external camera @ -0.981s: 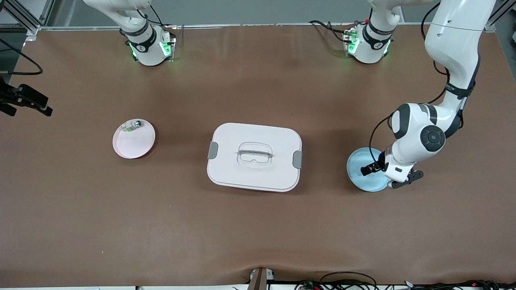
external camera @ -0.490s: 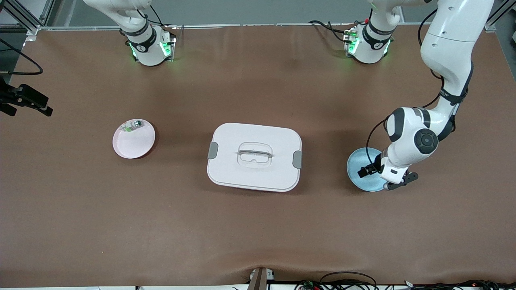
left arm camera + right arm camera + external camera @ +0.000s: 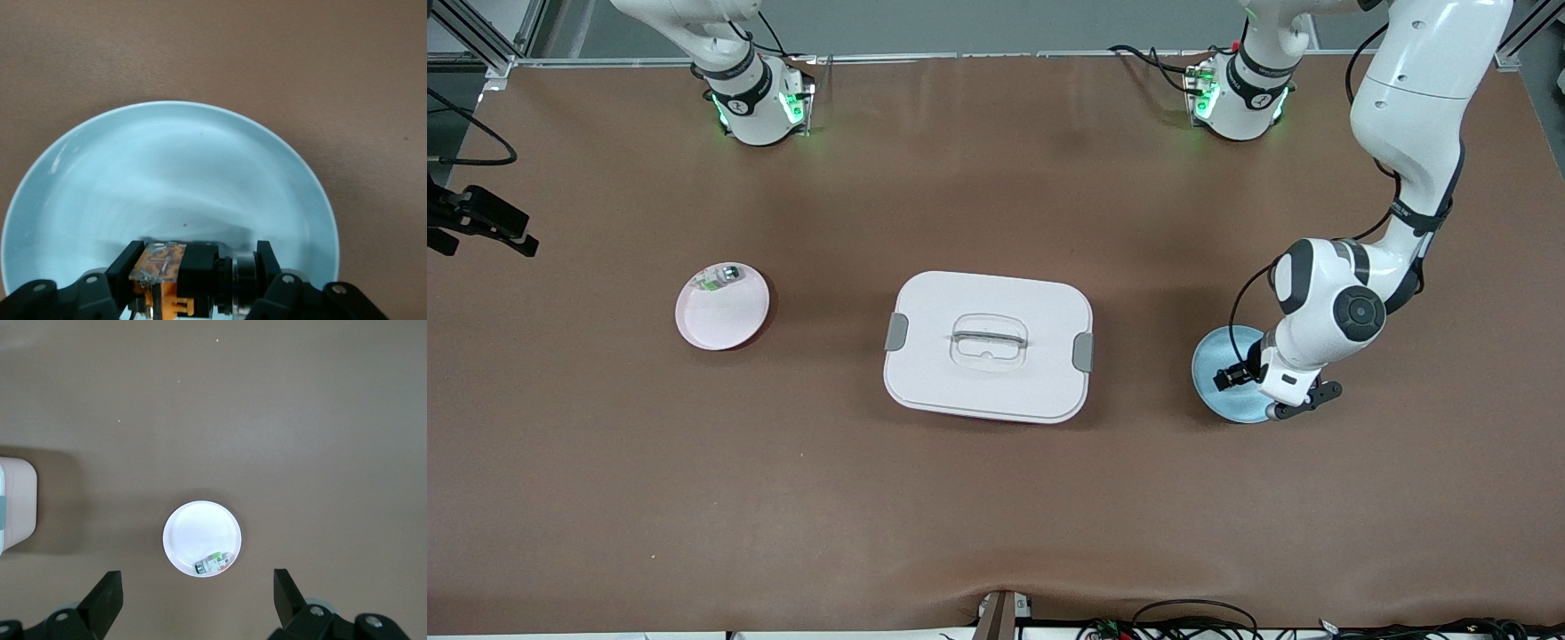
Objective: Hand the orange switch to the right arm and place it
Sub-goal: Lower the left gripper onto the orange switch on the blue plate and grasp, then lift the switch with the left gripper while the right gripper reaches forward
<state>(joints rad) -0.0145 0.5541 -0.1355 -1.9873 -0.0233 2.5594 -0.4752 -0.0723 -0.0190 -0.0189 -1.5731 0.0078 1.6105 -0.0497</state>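
1. The left end effector (image 3: 195, 280) is low over the round pale-blue plate (image 3: 1223, 391), which sits on the brown desk (image 3: 996, 498) toward the left arm's end. Its two black fingers (image 3: 131, 265) are clamped on the orange switch (image 3: 183, 280), a small black push-button body with an orange part showing, held just above the plate's inner surface in the left wrist view.
2. In the front view the left arm's white wrist covers the plate's edge toward the left arm's end, so the switch itself is hidden there.
3. A white rectangular lidded container (image 3: 988, 346) with grey side clips and a clear handle on top lies at the middle of the desk, well apart from the blue plate.
4. Toward the right arm's end sits a round pale-pink plate (image 3: 725, 318), about level with the container. A small clear, greenish-silver part (image 3: 719, 277) lies inside it by the rim farther from the front camera.
5. The right end effector (image 3: 195, 603) waits high over the desk, fingers spread wide apart and holding nothing, looking down on the pink plate.
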